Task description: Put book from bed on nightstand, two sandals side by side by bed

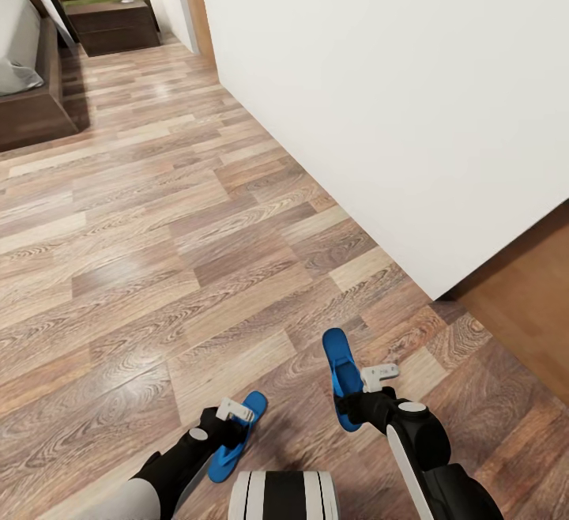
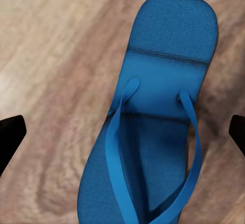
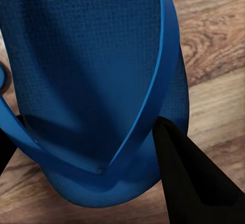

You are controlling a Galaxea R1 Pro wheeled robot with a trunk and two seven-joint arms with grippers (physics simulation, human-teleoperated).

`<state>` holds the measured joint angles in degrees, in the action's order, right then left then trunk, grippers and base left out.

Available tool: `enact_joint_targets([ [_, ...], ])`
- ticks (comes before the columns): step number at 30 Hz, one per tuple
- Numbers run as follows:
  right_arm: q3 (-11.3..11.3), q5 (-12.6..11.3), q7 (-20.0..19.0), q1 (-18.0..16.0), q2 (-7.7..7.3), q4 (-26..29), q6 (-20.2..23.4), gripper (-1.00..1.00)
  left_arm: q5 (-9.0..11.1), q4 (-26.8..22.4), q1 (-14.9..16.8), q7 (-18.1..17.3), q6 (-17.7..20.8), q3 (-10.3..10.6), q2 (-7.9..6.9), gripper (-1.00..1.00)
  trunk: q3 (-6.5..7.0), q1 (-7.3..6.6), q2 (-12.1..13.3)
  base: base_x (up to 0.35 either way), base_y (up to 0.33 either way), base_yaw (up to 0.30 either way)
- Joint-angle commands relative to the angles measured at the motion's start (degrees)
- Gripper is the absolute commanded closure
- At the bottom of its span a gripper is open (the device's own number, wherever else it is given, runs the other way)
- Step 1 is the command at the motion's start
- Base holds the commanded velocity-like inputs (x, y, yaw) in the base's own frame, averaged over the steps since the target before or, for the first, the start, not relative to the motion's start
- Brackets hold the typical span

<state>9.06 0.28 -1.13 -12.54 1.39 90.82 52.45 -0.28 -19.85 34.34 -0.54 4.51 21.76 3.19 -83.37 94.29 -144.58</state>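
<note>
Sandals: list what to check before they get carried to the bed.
1. Left gripper open: ok, fingers spread to both sides of the left sandal.
2. Left sandal grasped: not ok, it lies flat on the floor, straps up.
3. Right gripper firm on the right sandal: cannot tell; one finger lies against its edge.
4. Way to the bed: ok, bare floor ahead.
5. Room beside the wall: cannot tell, it runs close along the robot's right.
</note>
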Motion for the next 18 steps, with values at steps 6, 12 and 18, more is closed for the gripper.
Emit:
enact_joint_targets([
  [6, 0.0, 0.0, 0.0, 0.0, 0.01, 0.1, 0.3, 1.0, 0.0, -0.1, 0.1, 0.0, 0.3, 0.1, -0.02, -1.0, -0.03, -0.01, 0.0, 0.0, 0.0, 0.0],
  [12, 0.0, 0.0, 0.0, 0.0, 0.01, 0.1, 0.3, 1.0, 0.0, -0.1, 0.1, 0.0, 0.3, 0.1, -0.02, -1.0, -0.7, 0.07, -0.1, 0.0, 0.0, 0.0],
  [18, 0.0, 0.0, 0.1, 0.0, 0.01, 0.1, 0.3, 1.0, 0.0, -0.1, 0.1, 0.0, 0.3, 0.1, -0.02, -1.0, -1.14, 0.12, -0.1, 0.0, 0.0, 0.0],
])
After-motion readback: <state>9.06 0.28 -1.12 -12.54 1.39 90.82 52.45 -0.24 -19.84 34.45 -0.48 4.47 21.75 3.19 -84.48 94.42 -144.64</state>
